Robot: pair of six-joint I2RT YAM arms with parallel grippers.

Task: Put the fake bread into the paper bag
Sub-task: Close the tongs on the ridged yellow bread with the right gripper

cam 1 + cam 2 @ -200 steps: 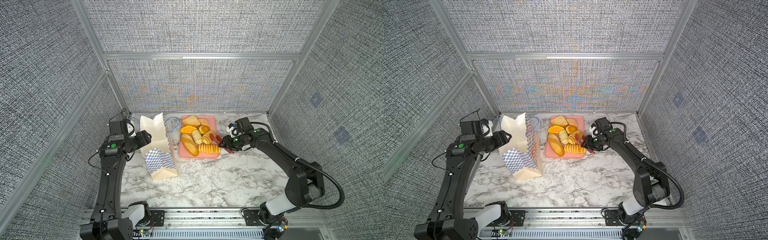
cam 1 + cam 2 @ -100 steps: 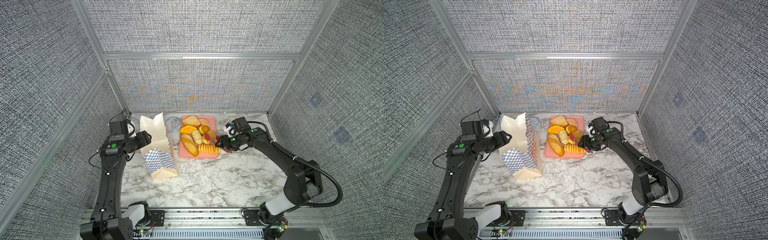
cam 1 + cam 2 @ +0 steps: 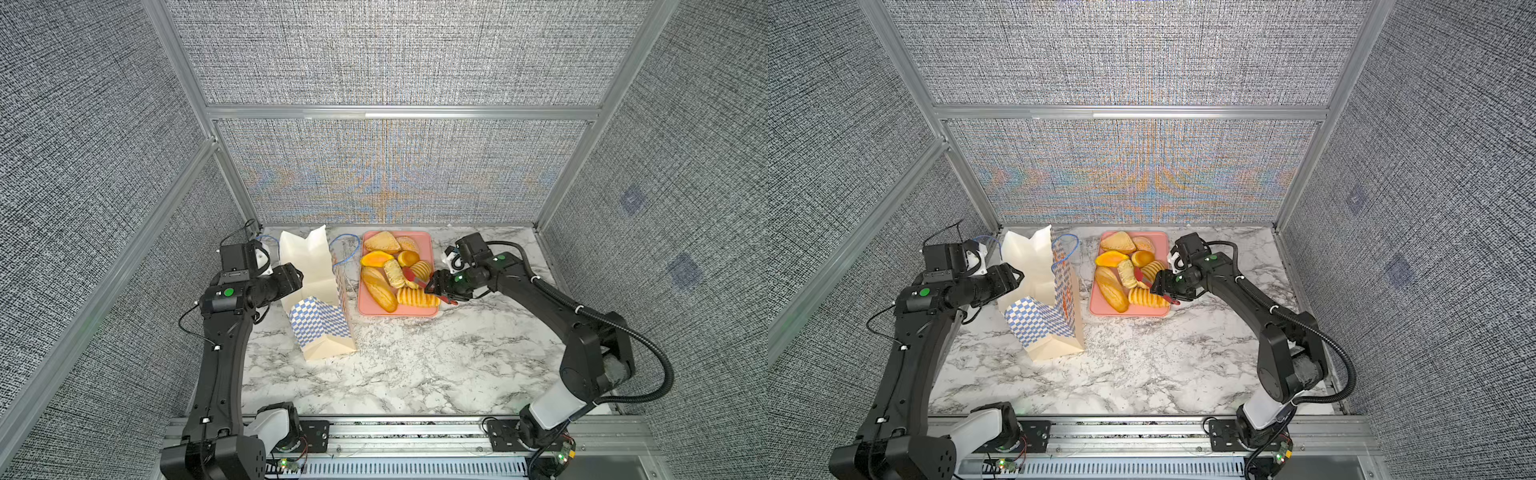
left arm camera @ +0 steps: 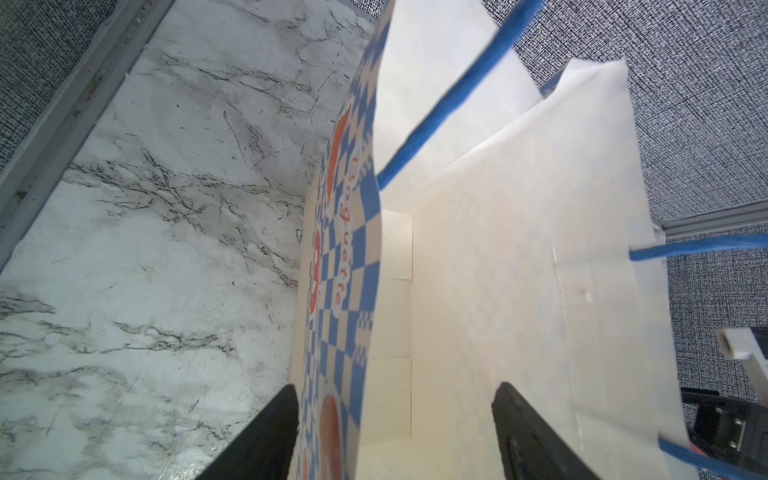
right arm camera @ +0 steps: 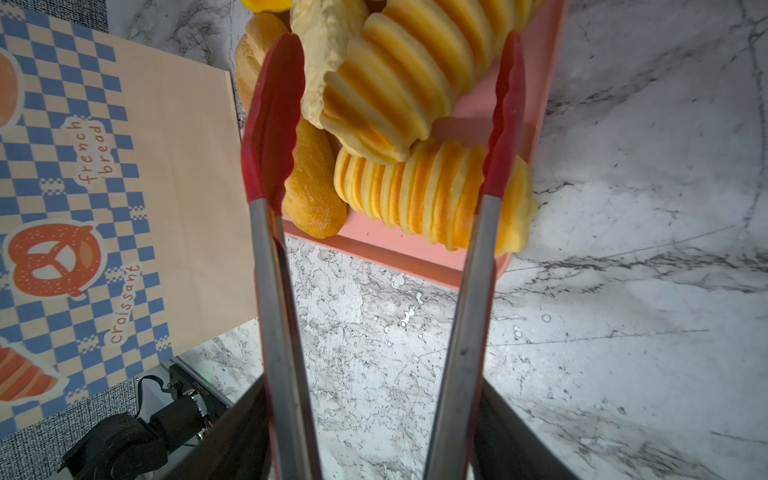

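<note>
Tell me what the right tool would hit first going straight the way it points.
Probably the ridged striped roll at the pink tray's front edge, lying between the arms of the right tool's red tongs; height is unclear.

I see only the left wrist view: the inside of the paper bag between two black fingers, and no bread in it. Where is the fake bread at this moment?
Observer: The fake bread lies piled on a pink tray, just right of the paper bag in both top views.
Operator: And the right arm, what does it do?
Observer: The right gripper holds red tongs at the tray's right edge.
Operator: Have the tongs caught a piece?
Observer: Not yet. The right wrist view shows their tips spread wide over the striped rolls, closed on nothing.
</note>
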